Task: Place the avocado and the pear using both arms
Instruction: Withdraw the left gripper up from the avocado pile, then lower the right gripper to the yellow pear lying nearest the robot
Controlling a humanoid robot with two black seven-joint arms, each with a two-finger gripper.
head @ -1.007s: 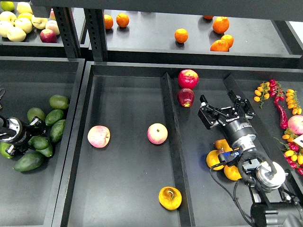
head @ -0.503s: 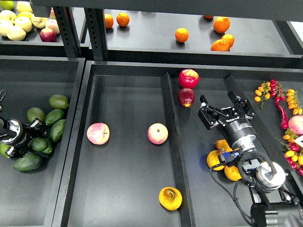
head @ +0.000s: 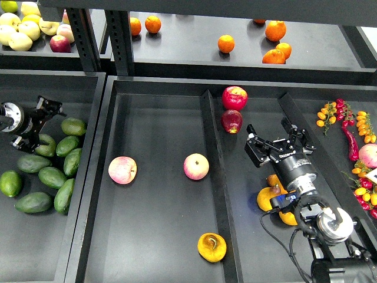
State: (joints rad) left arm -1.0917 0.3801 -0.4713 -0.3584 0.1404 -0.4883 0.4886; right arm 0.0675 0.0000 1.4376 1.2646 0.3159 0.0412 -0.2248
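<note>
Several dark green avocados [head: 52, 177] lie in the left tray [head: 88, 118]. My left gripper [head: 41, 124] hangs open and empty over the upper part of the pile, just left of the topmost avocado [head: 73, 126]. The pear [head: 211, 246], yellow-orange with a brown blotch, lies at the front of the middle tray [head: 159, 118], next to the divider. My right gripper [head: 269, 133] is open and empty over the right compartment, beyond a few yellow-orange fruits [head: 265, 199] that my right arm partly hides.
Two pink-yellow apples [head: 122, 170] [head: 195, 166] lie in the middle tray. Two red apples [head: 234, 98] sit at the back of the right compartment. Chillies and small tomatoes [head: 344, 127] are at far right. The back shelf holds oranges [head: 225, 43] and pale apples [head: 20, 35].
My left gripper has lifted up and back out of the avocado pile, empty; the avocados now lie spread out. My right gripper has shifted slightly toward me.
</note>
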